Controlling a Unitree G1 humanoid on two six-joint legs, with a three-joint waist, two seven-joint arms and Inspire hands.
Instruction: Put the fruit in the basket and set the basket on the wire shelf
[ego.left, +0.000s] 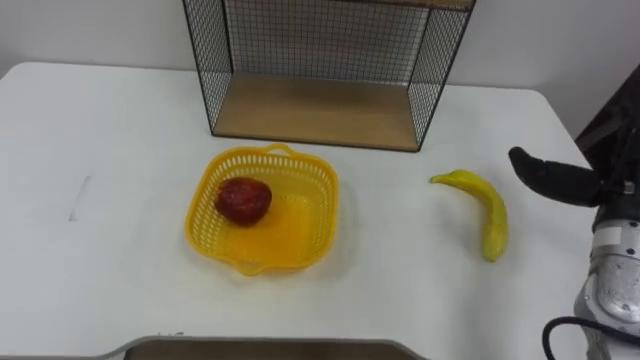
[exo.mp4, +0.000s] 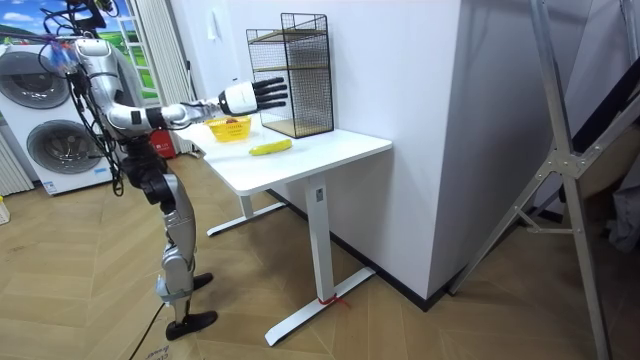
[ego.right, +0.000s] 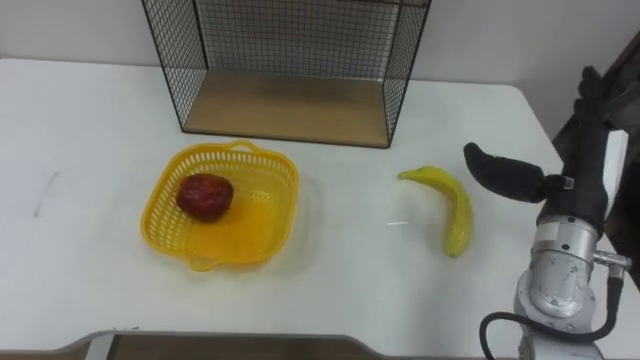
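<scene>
— R hand (ego.right: 505, 172)?
— Open wide, fingers straight, empty; just right of banana (ego.right: 452, 212), not touching.
— Fruit?
— Apple (ego.right: 205, 196) in basket (ego.right: 250, 228); banana on surface (ego.right: 100, 120), near shelf (ego.right: 290, 105).

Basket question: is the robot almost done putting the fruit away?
Only partly. Done: the red fruit lies in the yellow basket. In hand: nothing yet; the right hand hovers open beside the banana, apart from it. Left: the banana goes in, then the basket, now on the table before the wire shelf, goes onto it.
</scene>
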